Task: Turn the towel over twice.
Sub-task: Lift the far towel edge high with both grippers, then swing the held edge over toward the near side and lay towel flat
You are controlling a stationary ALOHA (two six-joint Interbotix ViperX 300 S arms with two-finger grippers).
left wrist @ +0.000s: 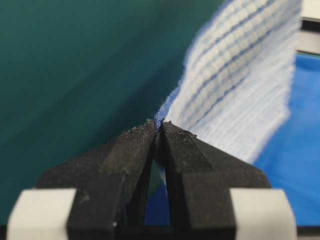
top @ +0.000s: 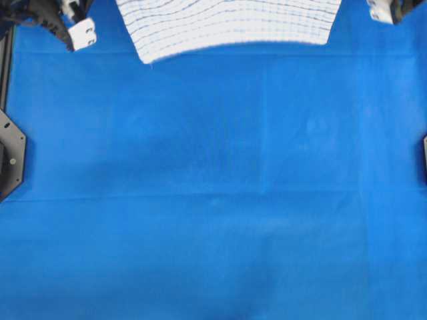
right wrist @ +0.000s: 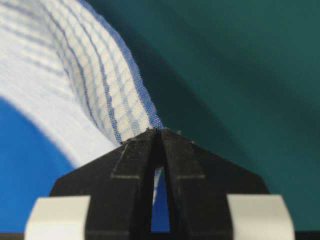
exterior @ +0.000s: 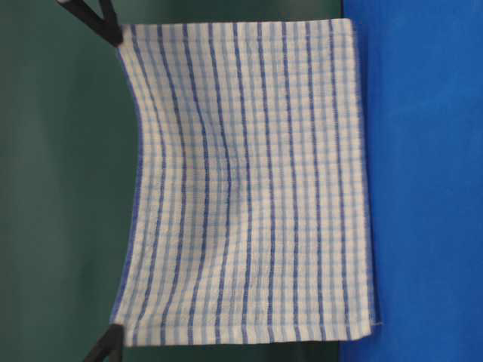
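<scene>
The towel, white with dark-blue and light-blue stripes, hangs spread out flat from its two upper corners, sagging a little between them. Black fingers pinch one upper corner and other fingers pinch the second. My left gripper is shut on a hemmed corner of the towel. Shut in the same way, my right gripper holds the other corner of the towel. From overhead the towel hangs over the far part of the table. Its lower hem reaches table level; I cannot tell whether it touches.
A plain blue cloth covers the table. Black brackets stand at the left edge and the right edge. A dark green backdrop lies behind the towel.
</scene>
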